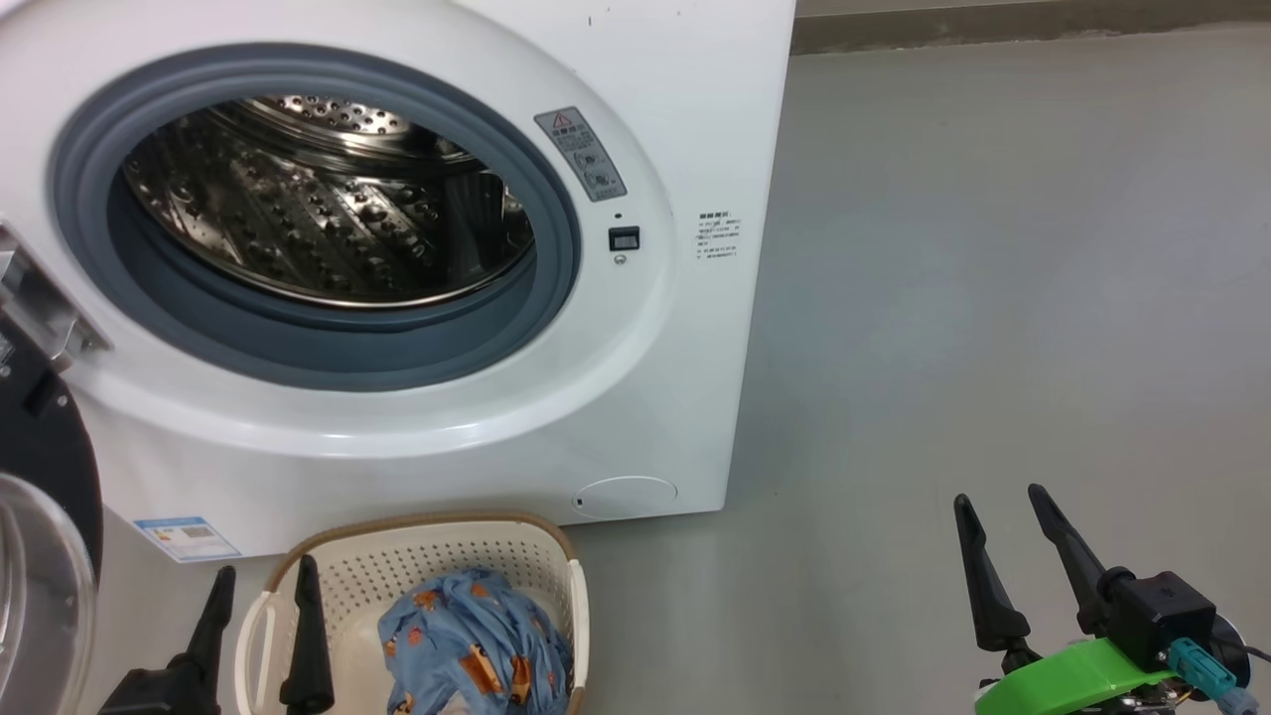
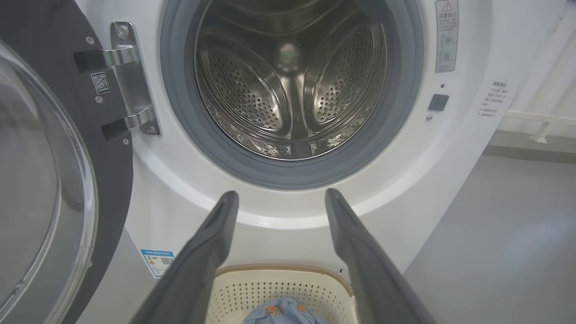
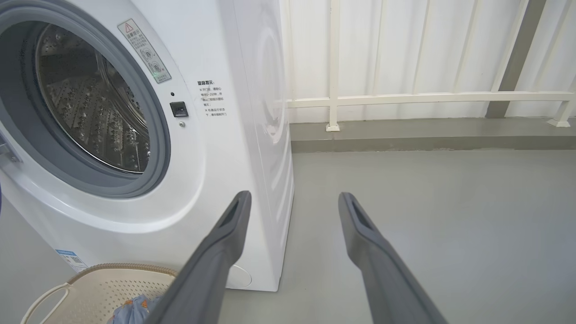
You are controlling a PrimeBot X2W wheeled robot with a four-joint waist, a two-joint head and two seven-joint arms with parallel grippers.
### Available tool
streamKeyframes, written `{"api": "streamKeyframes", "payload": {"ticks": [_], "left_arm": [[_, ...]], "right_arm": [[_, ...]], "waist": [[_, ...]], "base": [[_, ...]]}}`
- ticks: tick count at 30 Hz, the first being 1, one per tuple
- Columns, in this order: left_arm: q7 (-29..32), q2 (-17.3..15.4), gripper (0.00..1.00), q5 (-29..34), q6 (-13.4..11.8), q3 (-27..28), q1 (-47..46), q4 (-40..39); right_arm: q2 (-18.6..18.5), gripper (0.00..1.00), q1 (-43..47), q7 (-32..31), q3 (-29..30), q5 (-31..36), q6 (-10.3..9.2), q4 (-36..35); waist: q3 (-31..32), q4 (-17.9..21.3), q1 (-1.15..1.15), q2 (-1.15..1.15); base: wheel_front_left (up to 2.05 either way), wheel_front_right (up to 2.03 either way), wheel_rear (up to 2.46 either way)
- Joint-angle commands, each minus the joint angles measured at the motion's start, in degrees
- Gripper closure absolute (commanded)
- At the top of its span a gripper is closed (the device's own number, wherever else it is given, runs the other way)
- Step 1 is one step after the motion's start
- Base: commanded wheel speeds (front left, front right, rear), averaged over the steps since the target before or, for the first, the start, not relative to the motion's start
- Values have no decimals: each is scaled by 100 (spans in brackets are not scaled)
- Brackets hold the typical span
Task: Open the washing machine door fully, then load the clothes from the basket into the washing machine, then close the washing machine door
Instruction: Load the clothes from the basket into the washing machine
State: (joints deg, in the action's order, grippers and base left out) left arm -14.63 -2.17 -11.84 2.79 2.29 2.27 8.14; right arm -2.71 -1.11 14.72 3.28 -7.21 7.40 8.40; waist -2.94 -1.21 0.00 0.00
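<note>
The white washing machine (image 1: 655, 89) stands with its steel drum (image 1: 328, 199) exposed and bare. Its door (image 1: 45, 536) is swung wide to the left, black ring and glass bowl (image 2: 40, 180) facing out on the hinge (image 2: 130, 81). On the floor in front sits the cream basket (image 1: 447, 556) with the light blue printed clothes (image 1: 472, 636) bunched inside. My left gripper (image 1: 266, 576) hovers open over the basket's left edge, nothing between its fingers (image 2: 211, 243). My right gripper (image 1: 998, 501) is open over bare floor, well right of the machine (image 3: 216, 148).
Grey floor (image 1: 993, 298) stretches to the right of the machine. A white railing (image 3: 405, 96) on a low kerb runs behind it. The open door takes up the space at the left.
</note>
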Motion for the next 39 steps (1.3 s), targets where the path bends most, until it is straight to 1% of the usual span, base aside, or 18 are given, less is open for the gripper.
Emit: {"api": "streamKeyframes", "payload": {"ticks": [1, 9, 23, 34, 39], "left_arm": [[-37, -71, 0, 54, -13, 178, -193, -144], [-37, -71, 0, 18, 134, 113, -175, -123], [-37, -71, 0, -89, 222, 43, -183, 10], [-37, -71, 0, -300, 255, -175, -414, 308], [-37, -71, 0, -412, 271, -263, -562, 604]], "right_arm": [[-17, 0, -105, 28, -129, -17, 9, -124], [-17, 0, -113, 28, -148, -11, 9, -112], [-17, 0, -98, 28, -134, -43, 9, -63], [-17, 0, -265, 28, -262, -38, 9, -8], [-17, 0, -372, 28, -334, -68, 9, 30]], "waist": [[-17, 2, 0, 0], [-27, 7, 0, 0], [-79, 6, 0, 0], [-558, 104, 0, 0], [-811, 189, 0, 0]], "base": [[66, -66, 0], [16, -16, 0], [0, 0, 0], [0, 0, 0], [0, 0, 0]]}}
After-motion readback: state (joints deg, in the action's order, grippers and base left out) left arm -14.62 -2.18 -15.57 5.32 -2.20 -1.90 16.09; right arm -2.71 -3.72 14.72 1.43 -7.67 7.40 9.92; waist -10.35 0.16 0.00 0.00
